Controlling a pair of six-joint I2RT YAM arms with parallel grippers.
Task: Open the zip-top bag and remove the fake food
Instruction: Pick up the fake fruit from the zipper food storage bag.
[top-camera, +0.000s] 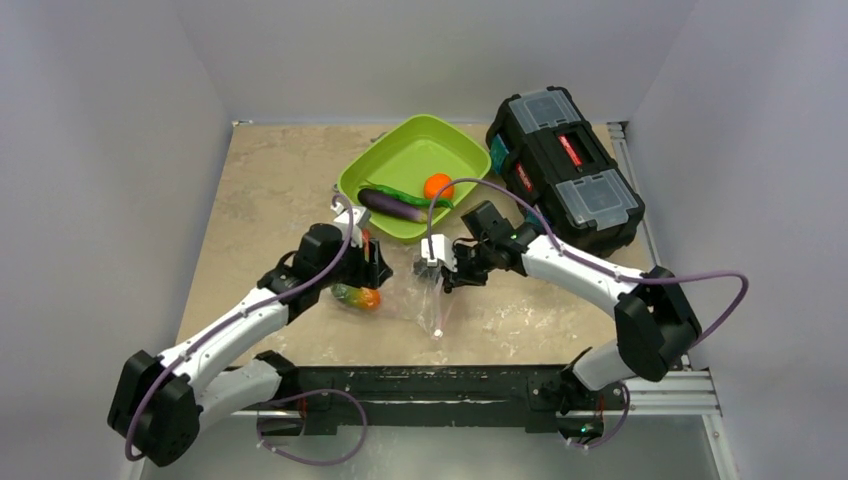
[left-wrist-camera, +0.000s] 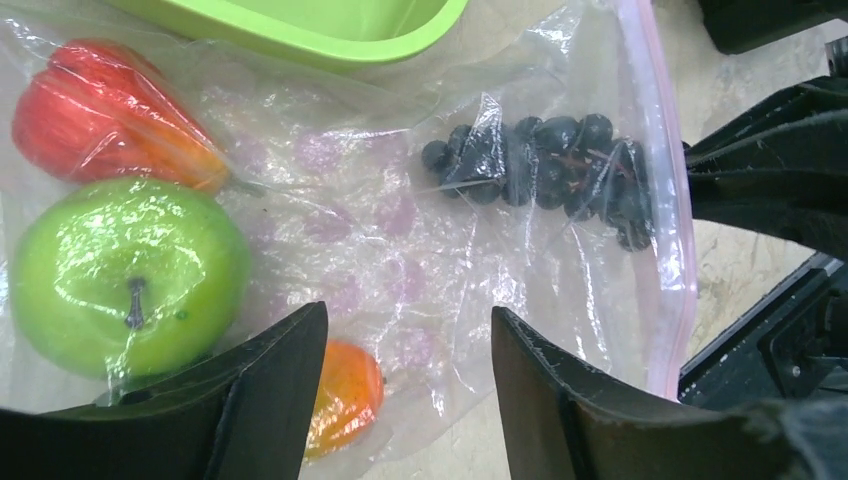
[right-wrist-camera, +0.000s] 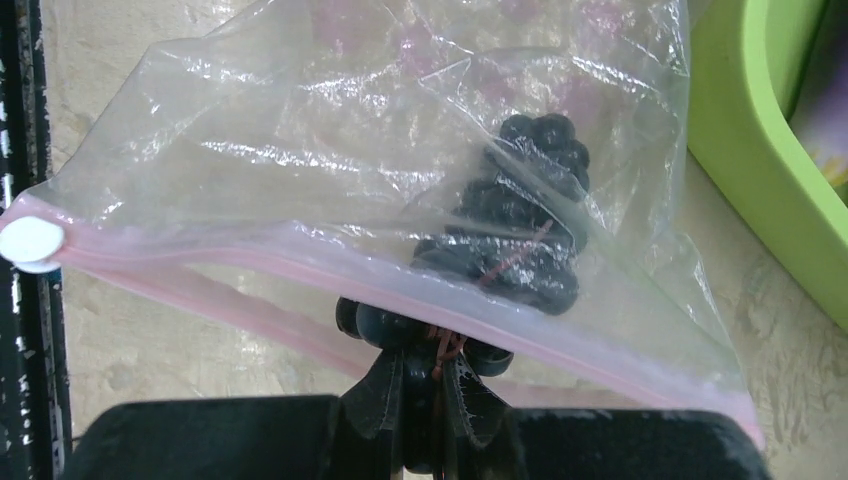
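My left gripper (left-wrist-camera: 407, 318) hangs with its fingers apart just above the bag (left-wrist-camera: 400, 230), gripping nothing; bare film lies below the gap. Under that film on the left sit a red fruit (left-wrist-camera: 100, 115), a green fruit (left-wrist-camera: 125, 275) and, by my left finger, an orange piece (left-wrist-camera: 345, 395). The bag lies on the table (top-camera: 260, 190) between my two arms, just beside the tray (top-camera: 400, 150) on its near side. Further right inside it are the grapes (right-wrist-camera: 520, 220), bunched at the mouth, their lowest berries past the zip strip (right-wrist-camera: 200, 250). My right gripper (right-wrist-camera: 432, 365) is clenched on that lower end of the bunch, right at the opening, which stands parted.

The step, as I judge it, is drawing the grapes out. To do it well I should pull with the right straight away from the mouth and low, not upward, or the light bag will likely trail after the bunch. The left is the remedy: bring it down and pin the film in the bare patch between the green fruit and the grapes, so the bunch slides free of a held bag. My grip is on a few berries only, so I would go slowly; a jerk may slip them. Then the bunch goes to the tray, where an eggplant (top-camera: 392, 205) and an orange (top-camera: 438, 186) lie, keeping short of the toolbox (top-camera: 565, 165) at the far right.
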